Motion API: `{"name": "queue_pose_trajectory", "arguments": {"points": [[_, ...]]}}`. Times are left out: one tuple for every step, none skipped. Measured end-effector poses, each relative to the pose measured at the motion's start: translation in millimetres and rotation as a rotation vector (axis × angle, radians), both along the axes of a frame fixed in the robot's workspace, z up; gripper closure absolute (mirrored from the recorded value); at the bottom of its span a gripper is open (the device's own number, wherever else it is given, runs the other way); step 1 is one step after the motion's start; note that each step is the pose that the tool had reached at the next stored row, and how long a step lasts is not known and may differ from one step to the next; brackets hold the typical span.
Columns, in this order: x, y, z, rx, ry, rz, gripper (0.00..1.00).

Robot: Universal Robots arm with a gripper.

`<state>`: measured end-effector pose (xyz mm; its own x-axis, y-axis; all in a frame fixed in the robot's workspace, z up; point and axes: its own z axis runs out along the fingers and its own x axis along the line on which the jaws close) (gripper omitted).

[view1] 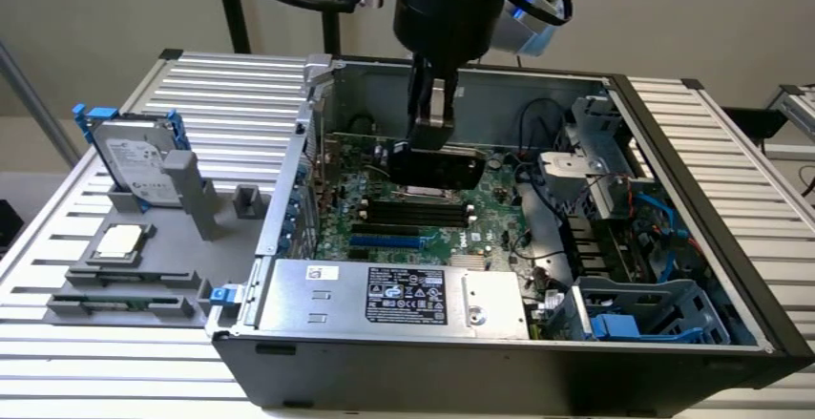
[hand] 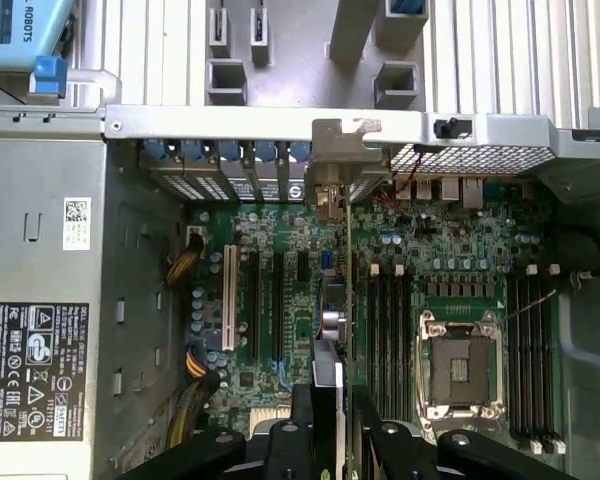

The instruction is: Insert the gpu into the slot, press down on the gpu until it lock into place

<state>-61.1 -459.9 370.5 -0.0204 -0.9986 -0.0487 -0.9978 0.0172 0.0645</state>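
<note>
right over the green board inside the open computer case (view1: 662,152), the gripper (view1: 433,147) comes down from above and pinches the gpu (view1: 440,169) between its two black fingers (view1: 432,114). the jaws are a little way apart, pressed on the two flat sides of the card, with the card standing on its edge between them. in the exterior view the card's black face shows just under the fingers, up off the board.

the slot (view1: 386,240) is the long bright blue strip lying on the board, nearer to the silver power box (view1: 395,295). it lies bare, and the card is apart from it.

in the wrist view the gripper (hand: 340,425) holds the gpu (hand: 332,370) edge on, so it looks like a thin line. its silver end bracket (hand: 342,150) sits at the case's back wall. the card runs between the black slots (hand: 277,300) and the memory slots (hand: 390,330).

a hard drive (view1: 134,161) with blue rails stands on the table (view1: 102,362), outside the case, at the exterior view's left
</note>
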Motion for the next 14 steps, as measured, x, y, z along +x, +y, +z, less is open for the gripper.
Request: {"name": "queue_pose_trajectory", "arguments": {"points": [[-2.0, -0.3, -1.5, 0.0003, -0.002, 0.0, 0.74], [-3.8, -0.6, -2.9, 0.0007, -0.0047, 0.0, 0.74], [-5.3, -0.8, -4.1, 0.0012, -0.0084, 0.0, 0.74], [-6.6, -1.1, -5.3, 0.0018, -0.0128, 0.0, 0.74], [-7.9, -1.4, -6.5, 0.0025, -0.0175, 0.0, 0.74], [-8.9, -1.6, -7.7, 0.0034, -0.0223, 0.0, 0.74], [-9.7, -1.6, -8.9, 0.0042, -0.0263, 0.0, 0.74], [-10.4, -1.6, -10.2, 0.0051, -0.0294, 0.0, 0.74], [-11.1, -1.6, -11.6, 0.0059, -0.0319, 0.0, 0.74], [-11.9, -1.6, -13.2, 0.0067, -0.0338, 0.0, 0.74], [-12.6, -1.7, -14.9, 0.0071, -0.035, 0.0, 0.74], [-13.2, -1.7, -16.7, 0.0076, -0.0356, 0.0, 0.74], [-13.5, -1.6, -18.5, 0.0081, -0.0359, 0.0, 0.74], [-13.7, -1.7, -20.3, 0.0088, -0.0363, 0.0, 0.74]]}}
